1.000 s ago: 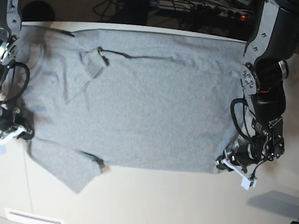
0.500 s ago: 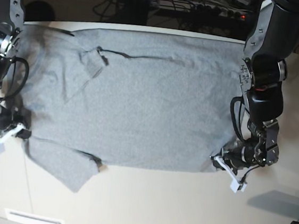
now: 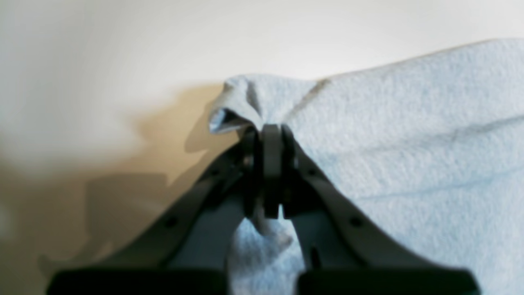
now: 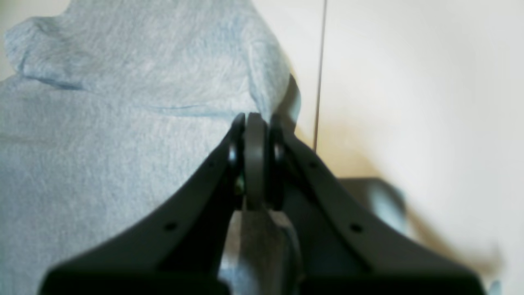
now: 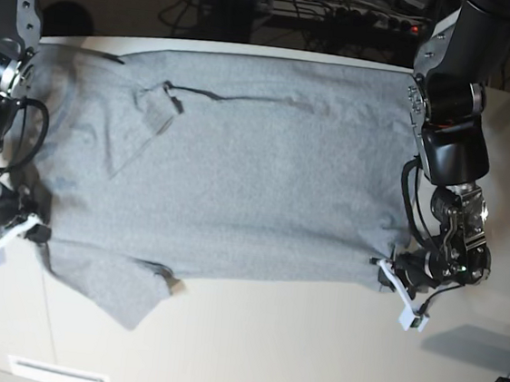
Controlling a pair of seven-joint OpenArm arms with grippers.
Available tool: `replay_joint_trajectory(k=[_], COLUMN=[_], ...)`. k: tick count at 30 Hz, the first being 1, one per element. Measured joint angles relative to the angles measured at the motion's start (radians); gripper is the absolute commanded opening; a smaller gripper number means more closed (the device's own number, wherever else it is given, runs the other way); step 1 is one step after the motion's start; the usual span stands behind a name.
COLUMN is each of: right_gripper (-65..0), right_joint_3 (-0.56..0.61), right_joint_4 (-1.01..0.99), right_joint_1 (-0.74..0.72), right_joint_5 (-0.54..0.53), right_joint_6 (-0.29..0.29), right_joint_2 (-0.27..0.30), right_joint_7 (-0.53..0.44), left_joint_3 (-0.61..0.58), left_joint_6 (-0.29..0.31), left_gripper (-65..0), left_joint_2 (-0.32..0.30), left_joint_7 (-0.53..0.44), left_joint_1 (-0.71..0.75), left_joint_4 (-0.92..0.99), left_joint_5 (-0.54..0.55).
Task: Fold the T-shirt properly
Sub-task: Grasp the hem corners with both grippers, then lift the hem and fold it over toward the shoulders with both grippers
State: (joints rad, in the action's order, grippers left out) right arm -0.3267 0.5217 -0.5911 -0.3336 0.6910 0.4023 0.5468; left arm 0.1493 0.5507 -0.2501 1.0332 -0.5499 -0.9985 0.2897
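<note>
Base view, T-shirt (image 5: 239,171): spread flat, plain side up, over the middle of the pale table (image 5: 265,356), reaching its far edge; one sleeve lies toward the near left corner.
Base view, left gripper (image 5: 391,271): at the shirt's near right corner, touching the cloth.
Base view, right gripper (image 5: 34,230): at the shirt's left edge, just above the sleeve.
Left wrist view, left gripper (image 3: 268,133): jaws pressed together on a bunched corner of the T-shirt (image 3: 409,135); a tuft of cloth shows between the fingers, bare table beside it.
Right wrist view, right gripper (image 4: 254,123): jaws pressed together, pinching the edge of the T-shirt (image 4: 123,143); a thin dark seam runs across the table (image 4: 409,82) just beside it.
</note>
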Motion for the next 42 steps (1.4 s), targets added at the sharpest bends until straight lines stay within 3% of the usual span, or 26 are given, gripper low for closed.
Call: replay_joint_trajectory(k=[5,18,36,42], right_gripper=[-65.0,-65.0,-65.0,-65.0], right_joint_3=[0.000,-0.003,-0.007,-0.006], right_joint_4=[0.091,0.103,0.268,0.359], right_joint_1=[0.030,0.084,0.174,0.246], right_joint_5=[-0.005,-0.011,-0.015,-0.147], right_joint_6=[0.002,0.001,0.002,0.001], right_joint_2=[-0.001,-0.001,-0.003,0.008], right_joint_7=[-0.001,-0.001,0.023,0.055], left_joint_3=[0.000,0.005,0.000,0.000], left_joint_6=[0.000,0.000,0.000,0.000], left_gripper=[-65.0,-65.0,-65.0,-65.0], left_joint_2=[0.001,0.001,0.002,0.001], left_joint_7=[0.053,0.182,0.198,0.201], left_joint_1=[0.062,0.151,0.280,0.308], left_joint_4=[-0.127,-0.392,-0.544,-0.579], left_joint_5=[0.002,0.006,0.006,0.006])
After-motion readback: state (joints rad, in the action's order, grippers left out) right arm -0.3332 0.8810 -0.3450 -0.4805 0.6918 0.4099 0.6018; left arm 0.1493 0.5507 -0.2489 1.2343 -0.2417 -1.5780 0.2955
